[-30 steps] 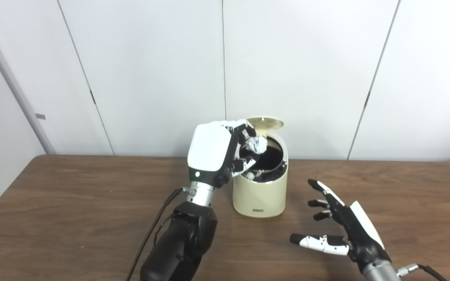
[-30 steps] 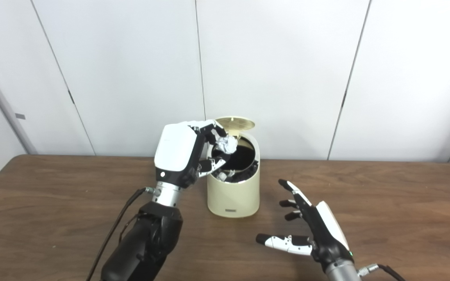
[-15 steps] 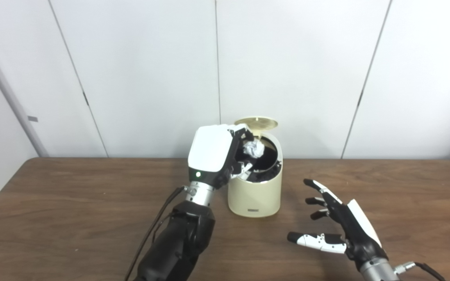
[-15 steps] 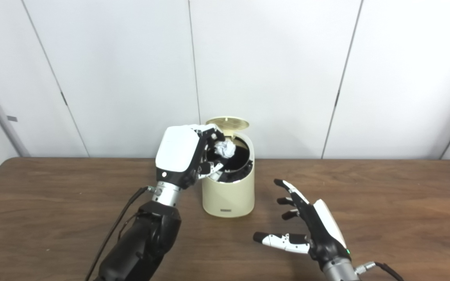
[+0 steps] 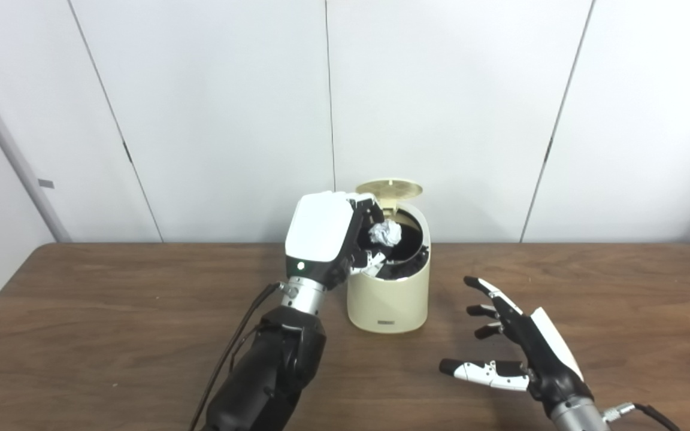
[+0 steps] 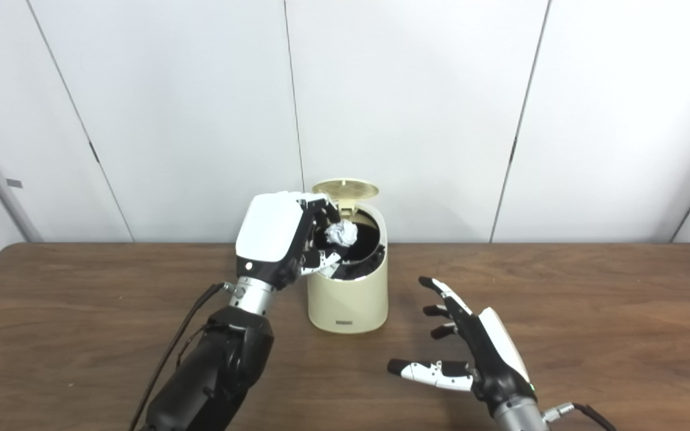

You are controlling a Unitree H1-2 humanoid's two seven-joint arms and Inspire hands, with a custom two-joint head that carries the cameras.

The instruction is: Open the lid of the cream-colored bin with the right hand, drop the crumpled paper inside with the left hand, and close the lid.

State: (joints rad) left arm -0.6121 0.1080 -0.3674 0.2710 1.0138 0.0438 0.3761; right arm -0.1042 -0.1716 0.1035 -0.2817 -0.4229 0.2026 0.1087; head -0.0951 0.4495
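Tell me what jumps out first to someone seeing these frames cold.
The left hand at table centre, holding the crumpled paper over the dark mouth of the cream-colored bin, whose lid stands open at the back. Next, the right hand, open with fingers spread, low over the wooden table to the bin's right and nearer the camera.

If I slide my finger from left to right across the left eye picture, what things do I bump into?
Left hand → crumpled paper it holds over the open cream-colored bin → right hand, open above the table.
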